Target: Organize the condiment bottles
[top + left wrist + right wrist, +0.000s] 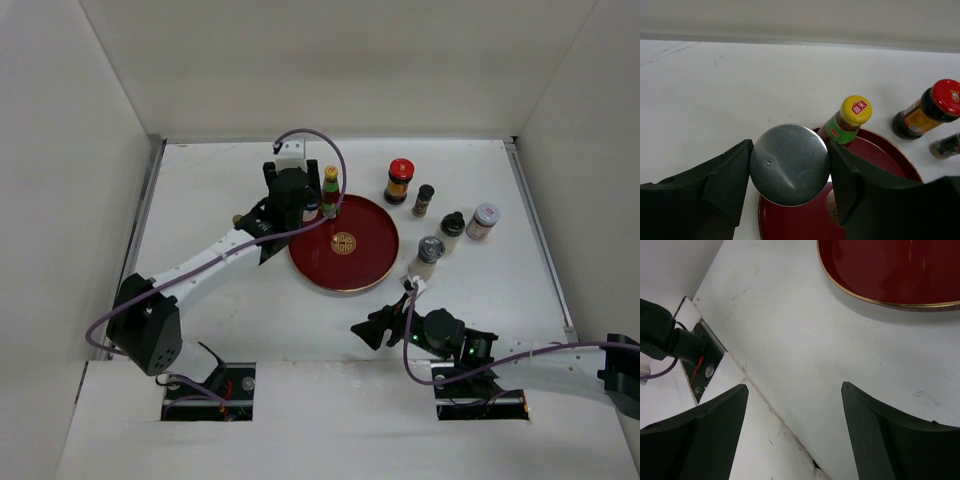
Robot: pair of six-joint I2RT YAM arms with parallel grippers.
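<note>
Condiment bottles (pixel 400 181) mostly stand to the right of the red tray (pixel 315 268). At the tray's upper left, the left gripper (pixel 790 167) pinches a silver-capped jar (pixel 789 160) beside the yellow-capped bottle (pixel 850 119). I think it is being put down, so next comes a gentle let-go. The right gripper (pixel 794 405) is wide open and holds nothing.

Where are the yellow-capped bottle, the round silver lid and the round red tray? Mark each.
Yellow-capped bottle (pixel 855 111): left wrist view, on its cap.
Round silver lid (pixel 789 164): left wrist view, lid centre.
Round red tray (pixel 890 270): right wrist view, bare inner surface.
</note>
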